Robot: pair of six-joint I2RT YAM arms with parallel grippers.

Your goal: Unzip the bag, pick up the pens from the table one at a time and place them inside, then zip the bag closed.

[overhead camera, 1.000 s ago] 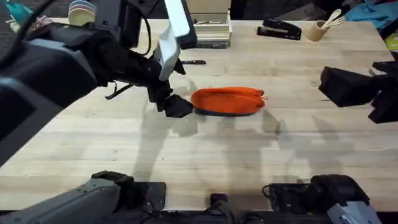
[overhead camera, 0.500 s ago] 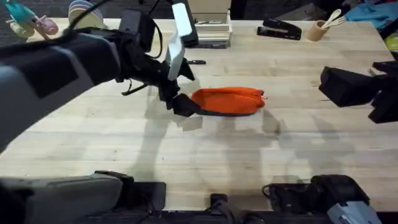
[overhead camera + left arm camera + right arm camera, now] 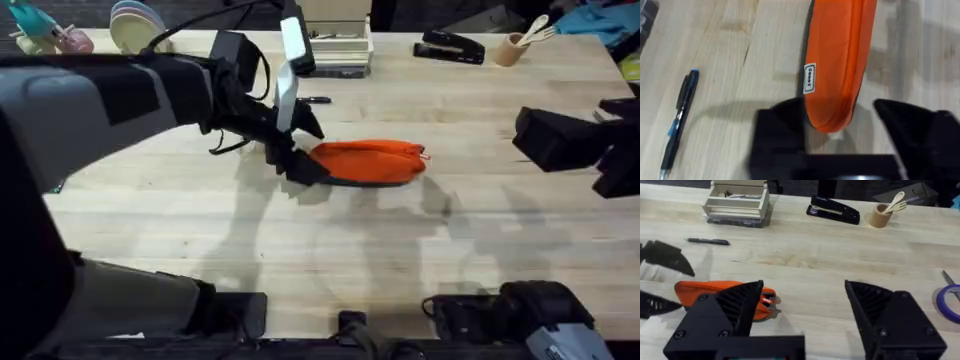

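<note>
Left arm's at the near end of the bag, right is way off

My left gripper (image 3: 835, 137) has its black fingers spread either side of one end of the soft orange zip pouch (image 3: 368, 162), lying lengthwise across the pale wooden table (image 3: 400, 250). Red zipper pull (image 3: 768, 299) is at the far end, nearer my spread right gripper (image 3: 802, 312).

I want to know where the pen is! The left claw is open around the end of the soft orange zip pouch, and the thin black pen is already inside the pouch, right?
Not quite. The left claw is open around the end of the soft orange zip pouch, but the thin black pen lies on the pale wooden table beside the pouch, not inside it. The left wrist view shows this.
</note>
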